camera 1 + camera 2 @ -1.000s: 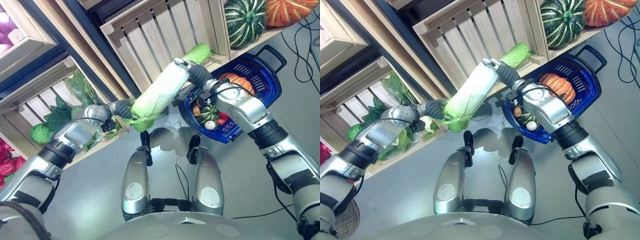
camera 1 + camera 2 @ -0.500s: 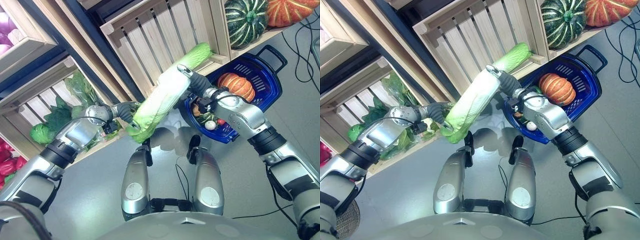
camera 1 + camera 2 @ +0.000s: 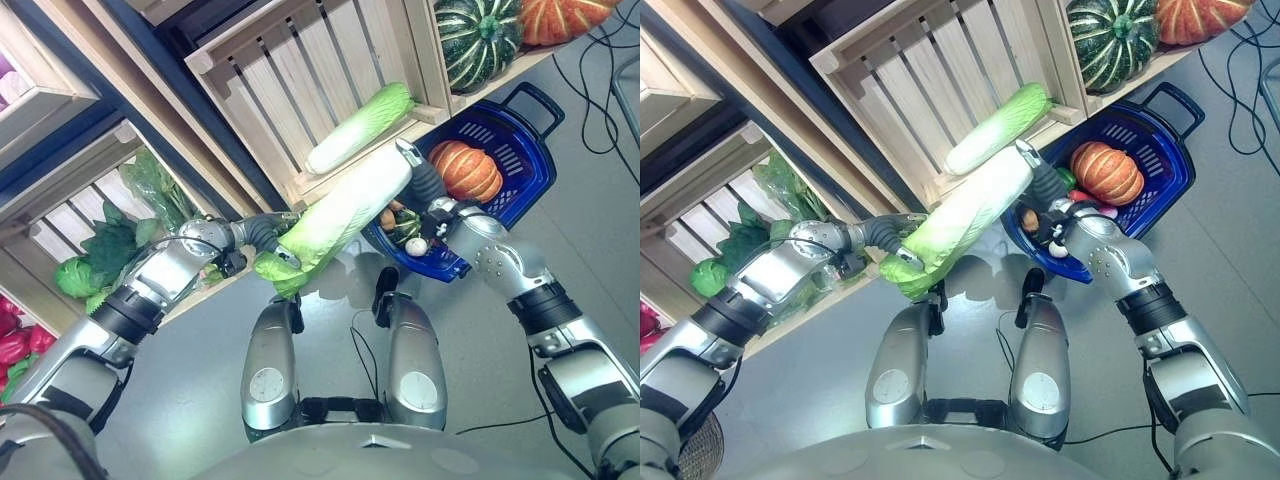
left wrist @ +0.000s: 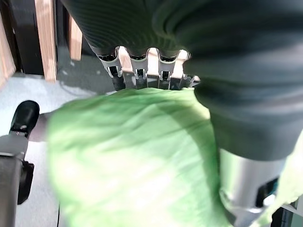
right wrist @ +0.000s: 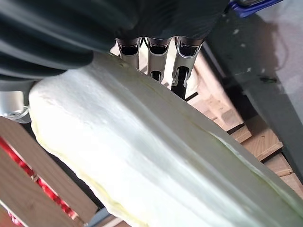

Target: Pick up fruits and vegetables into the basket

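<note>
Held item: napa cabbage [image 3: 345, 215], carried off the floor between both hands, white stem end toward the basket, leafy green end toward the left.
Left hand [image 3: 262, 232]: fingers spread open at the leafy end.
Right hand [image 3: 425, 185]: fingers wrapped on the stem end, right by the basket's near-left rim.
Change: a second ago the cabbage lay across the front of the wooden crate [image 3: 300, 70]; now it sits lower and further right, its stem end at the basket's edge.
Still in crate: a second napa cabbage [image 3: 358, 128].
Basket [image 3: 520, 140]: blue, on the floor to the right; holds an orange pumpkin [image 3: 465, 170] and smaller produce.
Meaning: transfer looks nearly done; judged next step is to lower the stem end in and release.
</note>
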